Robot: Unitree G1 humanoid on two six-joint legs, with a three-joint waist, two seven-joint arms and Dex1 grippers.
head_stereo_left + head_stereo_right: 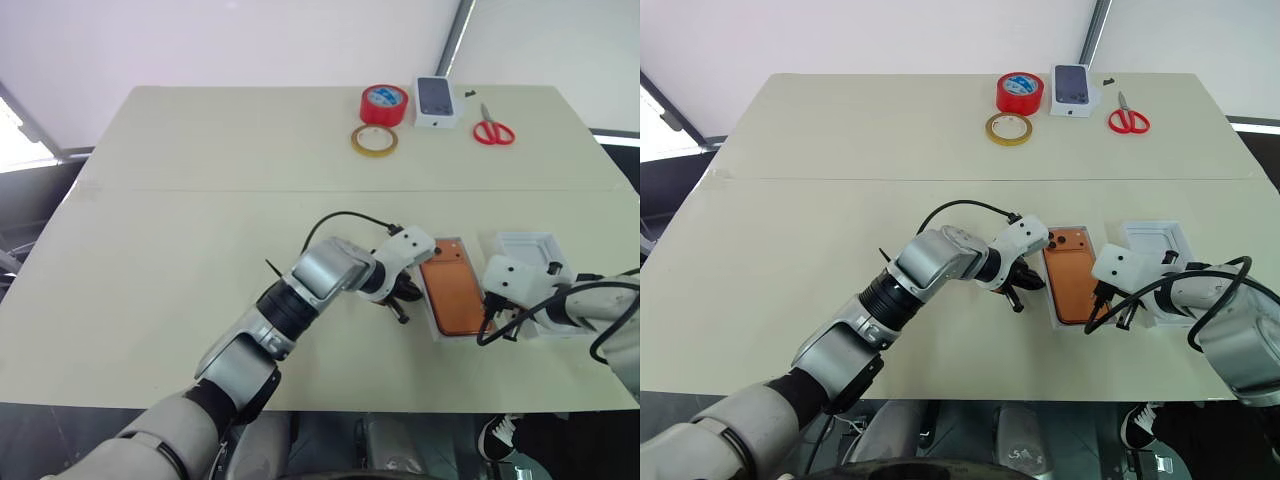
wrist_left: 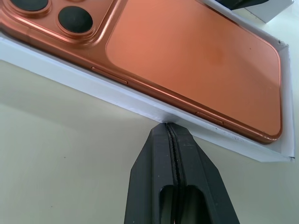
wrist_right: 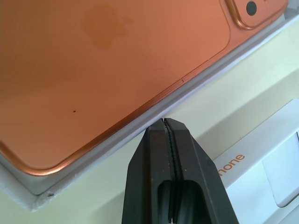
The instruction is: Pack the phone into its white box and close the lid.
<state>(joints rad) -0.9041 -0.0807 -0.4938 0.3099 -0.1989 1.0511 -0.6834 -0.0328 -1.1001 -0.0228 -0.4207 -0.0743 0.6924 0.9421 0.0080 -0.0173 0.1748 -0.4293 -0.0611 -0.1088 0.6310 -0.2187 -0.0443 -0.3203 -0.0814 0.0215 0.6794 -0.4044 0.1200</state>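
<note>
Pale counter (image 1: pixel 150 300), arms low over its near edge. Phone (image 1: pixel 452 290) already lying back-up in box (image 2: pixel 140 103): packing done, lid left. Left gripper (image 2: pixel 167 127) and right gripper (image 3: pixel 163 122), jaws pressed shut on nothing, tips touching opposite long rims. Next: fetch lid, likely white tray (image 1: pixel 1160 245) just beyond, and seat squarely.

Lab-like test table (image 1: pixel 200 230), blank backdrop
</note>
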